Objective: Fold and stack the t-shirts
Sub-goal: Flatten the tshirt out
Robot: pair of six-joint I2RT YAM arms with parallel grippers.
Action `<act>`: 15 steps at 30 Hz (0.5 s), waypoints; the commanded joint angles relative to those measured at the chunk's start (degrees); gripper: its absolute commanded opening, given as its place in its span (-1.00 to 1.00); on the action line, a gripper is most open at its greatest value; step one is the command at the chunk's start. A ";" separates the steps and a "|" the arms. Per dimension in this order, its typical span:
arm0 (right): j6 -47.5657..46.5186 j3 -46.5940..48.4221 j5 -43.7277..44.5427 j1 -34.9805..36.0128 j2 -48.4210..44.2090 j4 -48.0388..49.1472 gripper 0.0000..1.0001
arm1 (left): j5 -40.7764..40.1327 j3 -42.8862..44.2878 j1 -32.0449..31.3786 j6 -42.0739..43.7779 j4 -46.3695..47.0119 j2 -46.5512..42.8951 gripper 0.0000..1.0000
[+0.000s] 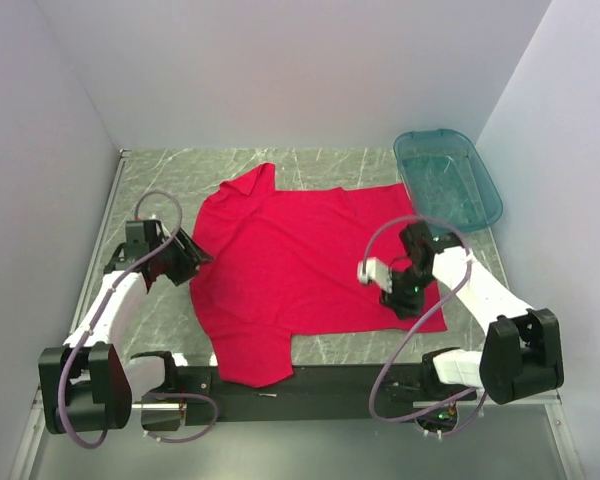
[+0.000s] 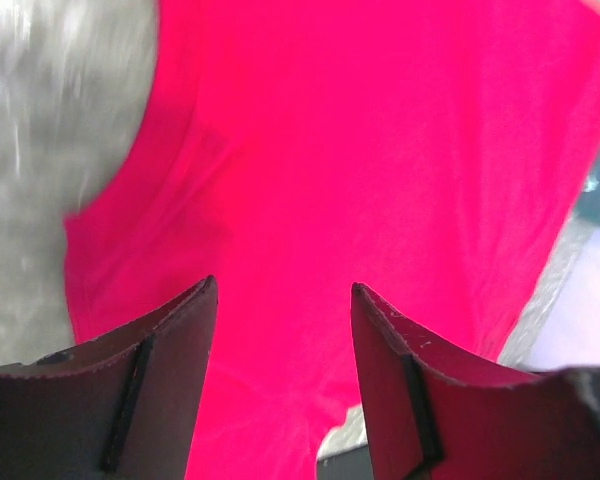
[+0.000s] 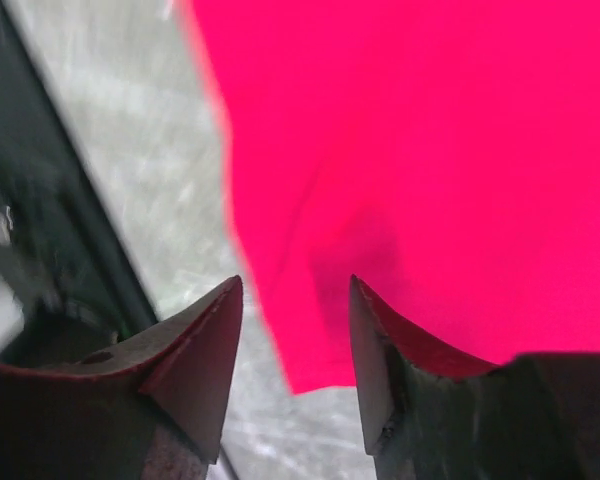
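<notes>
One red t-shirt (image 1: 300,265) lies spread flat on the table, a sleeve toward the back left and another toward the near edge. My left gripper (image 1: 200,256) hovers at the shirt's left edge. In the left wrist view it (image 2: 283,292) stands open above the red cloth (image 2: 380,150), nothing between its fingers (image 2: 170,350). My right gripper (image 1: 408,303) is over the shirt's near right corner. In the right wrist view it (image 3: 295,288) is open too, with the cloth's corner (image 3: 430,150) below and no fabric pinched.
A teal translucent basin (image 1: 447,178) stands at the back right, close beyond the shirt. White walls close in the table on three sides. The black base rail (image 1: 310,385) runs along the near edge, and the shirt's lower sleeve overlaps it.
</notes>
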 commanded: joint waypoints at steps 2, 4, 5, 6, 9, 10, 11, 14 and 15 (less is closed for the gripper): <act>13.98 12.16 -12.23 -2.25 0.04 6.14 0.08 | -7.36 -2.55 -2.22 -9.66 -6.15 -1.58 0.23; 19.78 14.81 -17.92 -2.87 1.71 9.75 0.08 | -10.54 -3.08 -2.75 -12.06 -9.59 -1.15 0.21; 21.90 16.21 -19.35 -2.87 2.32 11.15 0.08 | -13.25 -2.56 -3.28 -12.50 -11.61 -0.62 0.20; 25.06 16.66 -21.02 -2.95 3.20 14.04 0.08 | -14.67 -1.77 -3.54 -13.03 -15.11 0.77 0.17; 28.77 17.28 -24.72 -2.87 5.65 18.27 0.08 | -15.83 -1.67 -4.07 -12.16 -17.51 3.50 0.17; 30.26 17.37 -25.08 -2.87 6.28 18.98 0.08 | -15.65 -1.94 -4.07 -11.72 -17.52 4.21 0.17; 30.71 17.11 -25.43 -2.87 6.80 19.51 0.09 | -15.30 -1.94 -4.07 -11.63 -17.61 4.91 0.16; 32.29 15.71 -24.82 -2.95 6.99 21.71 0.08 | -13.72 -1.50 -8.27 -11.53 -17.34 8.08 0.15; 32.21 15.44 -24.73 -3.04 6.72 22.06 0.09 | -13.98 -0.72 -9.69 -11.45 -17.17 10.08 0.15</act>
